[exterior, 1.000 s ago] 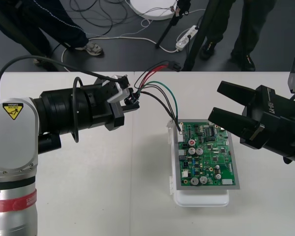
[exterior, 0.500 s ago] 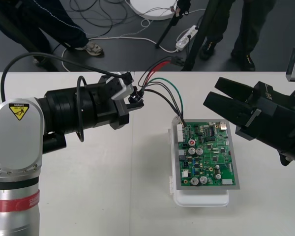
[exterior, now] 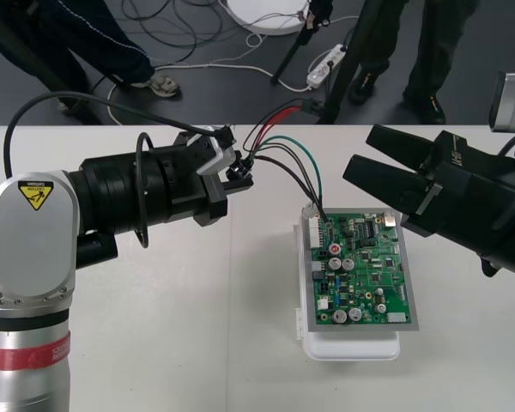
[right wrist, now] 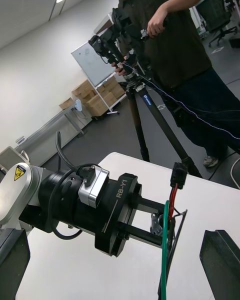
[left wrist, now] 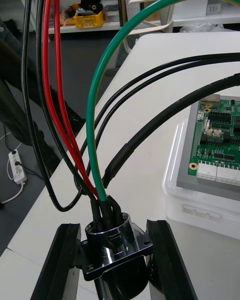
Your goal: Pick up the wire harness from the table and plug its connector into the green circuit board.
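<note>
Pinches metal socket (left wrist: 111, 235) in left tool (exterior: 231, 176), 10 o'clock of green circuit board (exterior: 360, 270). Has edged spread right tool (exterior: 357, 151) toward wires (exterior: 279, 146), probably to assist plugging.

The place looks like a lab or office workroom. A plain table (exterior: 197, 335) stands on dark floor (exterior: 206, 96) strewn with cables (exterior: 167, 21) and a power strip (exterior: 325, 65). Around it are a tripod (right wrist: 145, 125), a whiteboard (right wrist: 93, 65), cardboard boxes (right wrist: 96, 101) and a shelf (left wrist: 75, 29) holding a yellow bin (left wrist: 89, 19).
</note>
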Robot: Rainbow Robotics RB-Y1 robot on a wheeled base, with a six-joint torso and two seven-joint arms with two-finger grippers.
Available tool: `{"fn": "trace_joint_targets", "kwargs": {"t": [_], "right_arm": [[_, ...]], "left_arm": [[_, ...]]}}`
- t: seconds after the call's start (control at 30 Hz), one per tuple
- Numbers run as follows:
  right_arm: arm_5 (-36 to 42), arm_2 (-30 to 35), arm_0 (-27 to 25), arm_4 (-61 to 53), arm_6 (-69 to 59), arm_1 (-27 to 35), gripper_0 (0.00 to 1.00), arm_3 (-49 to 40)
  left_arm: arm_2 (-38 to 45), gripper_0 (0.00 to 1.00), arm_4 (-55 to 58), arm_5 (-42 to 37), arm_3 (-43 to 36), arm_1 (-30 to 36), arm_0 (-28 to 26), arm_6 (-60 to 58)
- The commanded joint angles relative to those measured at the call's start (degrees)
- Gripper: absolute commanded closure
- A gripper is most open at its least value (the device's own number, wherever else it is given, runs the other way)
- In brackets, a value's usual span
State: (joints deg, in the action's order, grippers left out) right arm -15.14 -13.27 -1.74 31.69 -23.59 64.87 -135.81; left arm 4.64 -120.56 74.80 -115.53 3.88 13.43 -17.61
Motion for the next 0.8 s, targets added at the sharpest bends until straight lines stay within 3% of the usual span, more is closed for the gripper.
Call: {"fn": "trace_joint_targets", "kwargs": {"t": [0.03, 0.37, 0.8], "right_arm": [[1.6, -4.0, 5.5, 0.4, -2.7, -0.2, 0.00, 0.8], [13.2, -13.5, 13.5, 0.3, -3.2, -0.7, 0.00, 0.5], [16.7, -17.1, 18.0, -0.4, -3.6, -0.7, 0.00, 1.4]], "left_arm": [[-1.9, 1.00, 0.2, -3.1, -2.2, -1.5, -0.7, -4.0], [-2.1, 1.00, 0.2, -3.2, -2.2, -1.5, -0.7, -4.5], [-2.4, 1.00, -0.6, -3.2, -2.2, -1.5, -0.8, -5.1]]}}
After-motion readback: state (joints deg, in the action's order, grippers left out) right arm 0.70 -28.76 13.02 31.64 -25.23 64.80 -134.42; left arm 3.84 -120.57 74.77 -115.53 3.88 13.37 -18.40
